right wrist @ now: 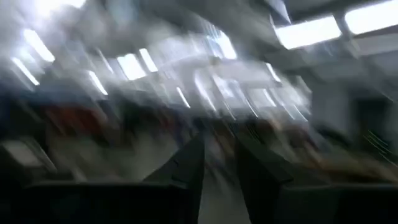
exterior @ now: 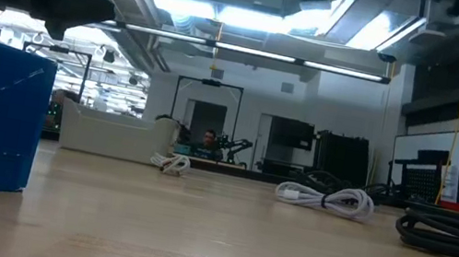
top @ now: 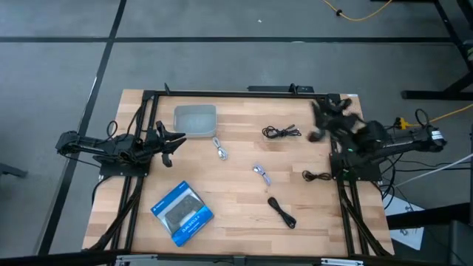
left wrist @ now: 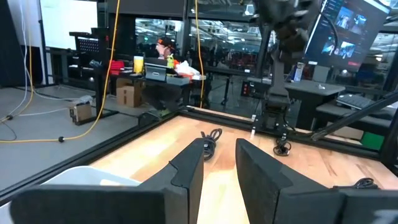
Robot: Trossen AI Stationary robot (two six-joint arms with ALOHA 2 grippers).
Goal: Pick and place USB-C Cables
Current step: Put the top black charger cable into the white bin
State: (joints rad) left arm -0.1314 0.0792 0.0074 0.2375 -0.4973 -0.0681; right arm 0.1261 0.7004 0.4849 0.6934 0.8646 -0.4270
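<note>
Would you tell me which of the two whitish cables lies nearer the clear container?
The whitish cable just below the clear container; the other whitish cable lies mid-table.

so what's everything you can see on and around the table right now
table: 1, light wood, centre of the high view
tray: 1, pale grey, far left part of the table
loose black cables: 2, black, one near the far edge, one by the right arm's base
stubby black bundle: 1, black, near side, right of centre
whitish cables: 2, silver-white, one beside the tray, one mid-table
flat box: 1, blue and black, near left
long yellow cable: 1, yellow, on the floor beyond the table
left pincer: 1, dark, open, empty, beside the tray
right pincer: 1, dark, blurred, over the far right corner
</note>
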